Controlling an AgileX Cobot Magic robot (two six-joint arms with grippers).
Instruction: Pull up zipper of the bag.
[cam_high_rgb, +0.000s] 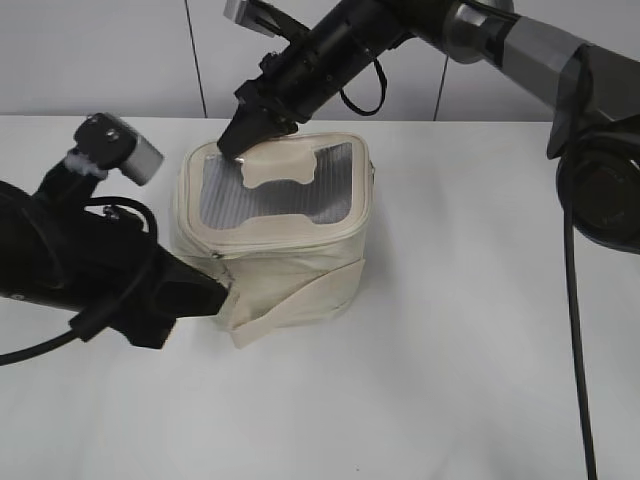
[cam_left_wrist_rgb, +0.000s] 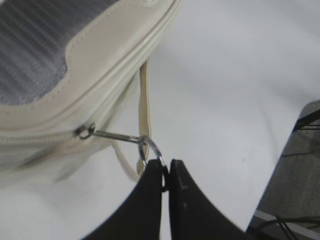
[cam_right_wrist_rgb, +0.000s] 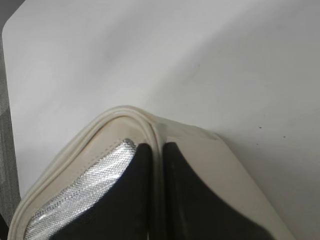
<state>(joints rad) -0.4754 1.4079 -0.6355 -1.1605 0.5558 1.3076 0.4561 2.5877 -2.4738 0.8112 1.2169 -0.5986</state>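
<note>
On the white surface (cam_high_rgb: 450, 350) sits the boxy cream soft bag (cam_high_rgb: 270, 235) with its grey mesh lid. Only the left wrist view shows the left pincer (cam_left_wrist_rgb: 165, 172) clamped on the round silver ring pull (cam_left_wrist_rgb: 151, 150) of the thin cream zipper (cam_left_wrist_rgb: 40, 137). The right wrist view shows the right pincer (cam_right_wrist_rgb: 157, 165) pinched on the lid's rim.

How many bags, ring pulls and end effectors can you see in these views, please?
Bags: 1, the bag
Ring pulls: 1, the ring pull
End effectors: 2, the left end effector and the right end effector
Total: 4
</note>
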